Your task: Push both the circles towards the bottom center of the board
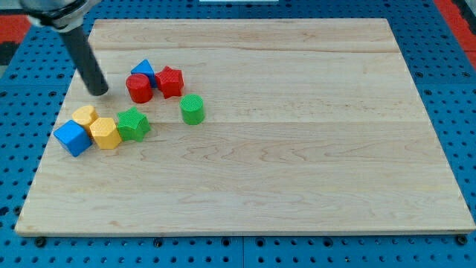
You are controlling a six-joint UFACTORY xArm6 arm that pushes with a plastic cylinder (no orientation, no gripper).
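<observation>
A red circle (pixel 139 88) stands at the view's upper left, touching a blue triangle (pixel 143 71) and a red star-shaped block (pixel 170 81). A green circle (pixel 192 109) stands alone, below and right of them. My tip (pixel 98 92) rests on the board left of the red circle, with a gap between them. It is above the yellow blocks.
A blue cube (pixel 72 138), two yellow blocks (pixel 84 115) (pixel 105 133) and a green star-shaped block (pixel 133 123) sit in a row near the board's left edge. The wooden board (pixel 297 149) lies on a blue pegboard.
</observation>
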